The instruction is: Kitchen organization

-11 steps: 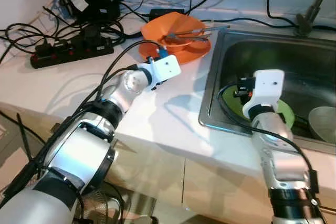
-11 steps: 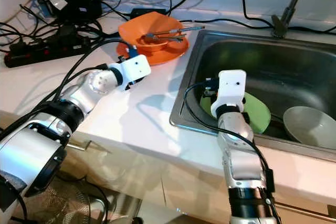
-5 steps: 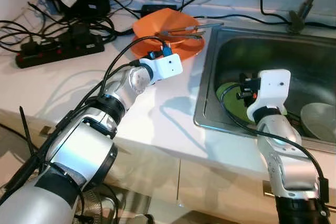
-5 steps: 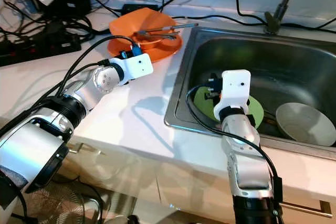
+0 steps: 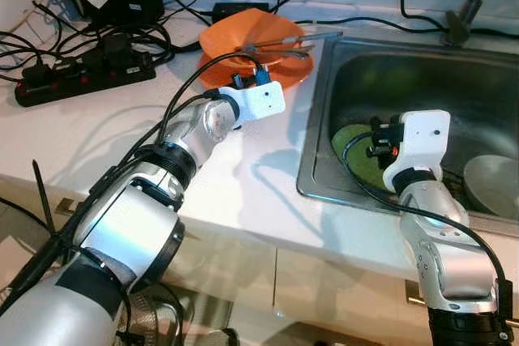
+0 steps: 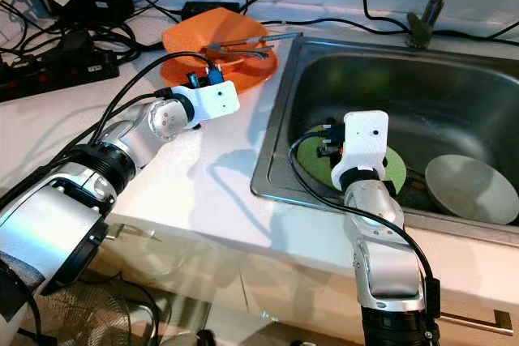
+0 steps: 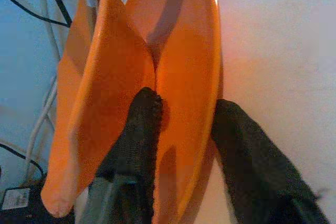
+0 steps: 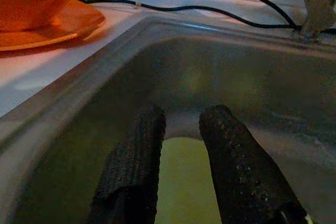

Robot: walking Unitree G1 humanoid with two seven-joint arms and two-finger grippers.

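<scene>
An orange plate (image 5: 296, 70) lies on the white counter left of the sink, with an orange bowl (image 5: 243, 34) on it holding metal utensils (image 5: 284, 38). My left gripper (image 7: 184, 103) is at the plate's near rim. One finger (image 7: 142, 129) lies on the plate (image 7: 184, 77) beside the bowl and the other is at its outer side, so it is open around the rim. My right gripper (image 8: 181, 116) hangs open inside the sink (image 5: 422, 79), just above a green plate (image 8: 184, 171) on the sink floor.
A pale bowl (image 5: 491, 188) sits in the sink to the right of the green plate (image 5: 357, 151). A black power strip (image 5: 81, 79) and tangled cables fill the counter's back left. The faucet base (image 5: 458, 26) stands behind the sink.
The whole view has shifted as the camera moved. My left gripper has edged a little closer onto the orange plate's rim. The right gripper stays over the green plate.
</scene>
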